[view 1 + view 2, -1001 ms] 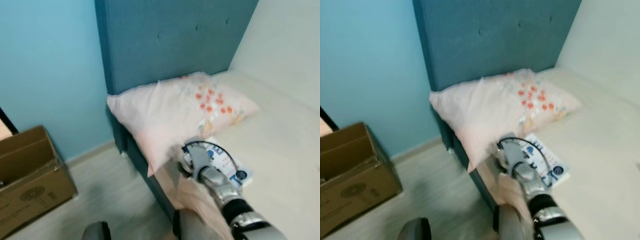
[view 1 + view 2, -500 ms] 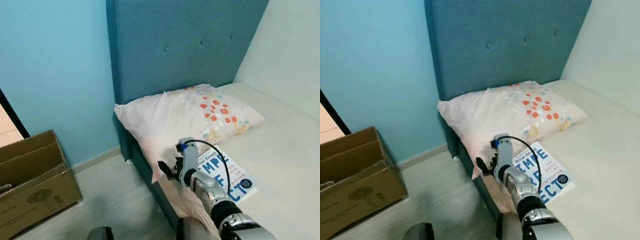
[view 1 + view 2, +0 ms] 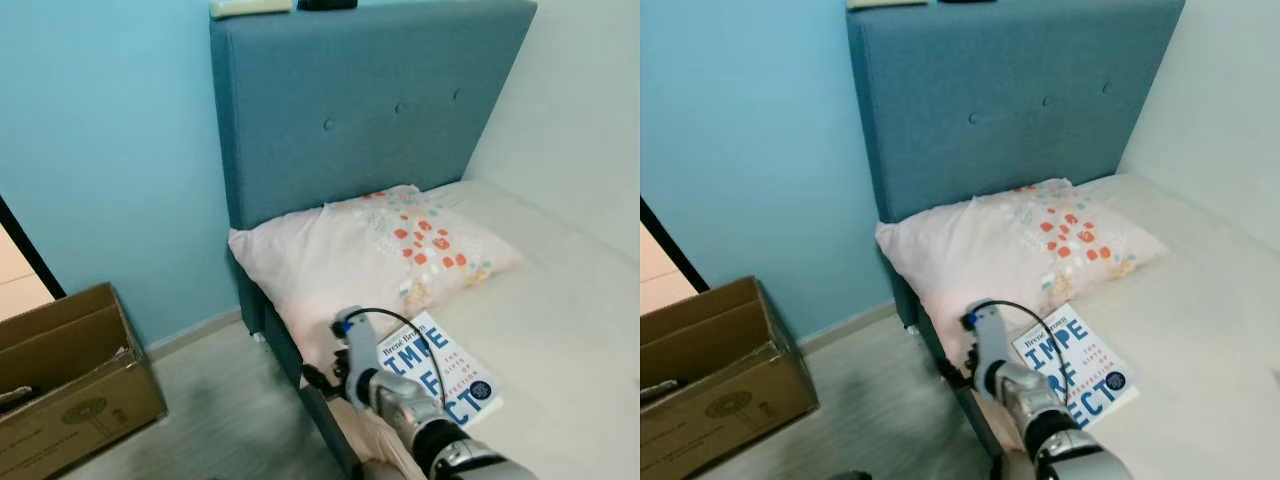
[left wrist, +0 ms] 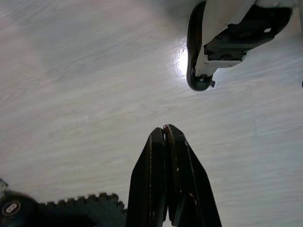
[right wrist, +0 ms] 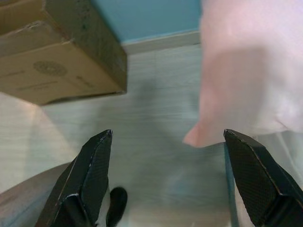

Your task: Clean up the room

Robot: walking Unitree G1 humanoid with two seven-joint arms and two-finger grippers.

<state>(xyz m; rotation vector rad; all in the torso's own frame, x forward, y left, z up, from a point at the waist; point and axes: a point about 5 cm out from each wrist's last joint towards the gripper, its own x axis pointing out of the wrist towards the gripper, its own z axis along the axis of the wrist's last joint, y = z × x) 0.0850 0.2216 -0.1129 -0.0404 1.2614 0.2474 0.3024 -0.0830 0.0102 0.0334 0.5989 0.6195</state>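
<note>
Book [image 3: 438, 366]: left lying at bed [image 3: 560, 330] edge beside pillow [image 3: 370, 250]; judged not yet tidied
Right gripper [image 5: 168, 175]: held wide, empty, at bed's edge
Left gripper [image 4: 166, 142]: hung closed over floor [image 4: 71, 94]

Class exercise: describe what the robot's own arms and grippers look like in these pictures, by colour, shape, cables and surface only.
The right arm is silver metal in rounded segments with a dark band, and a thin black cable loops over the wrist. The right gripper has two long black fingers with a finely textured surface. The left gripper has slim, tapered black fingers.
</note>
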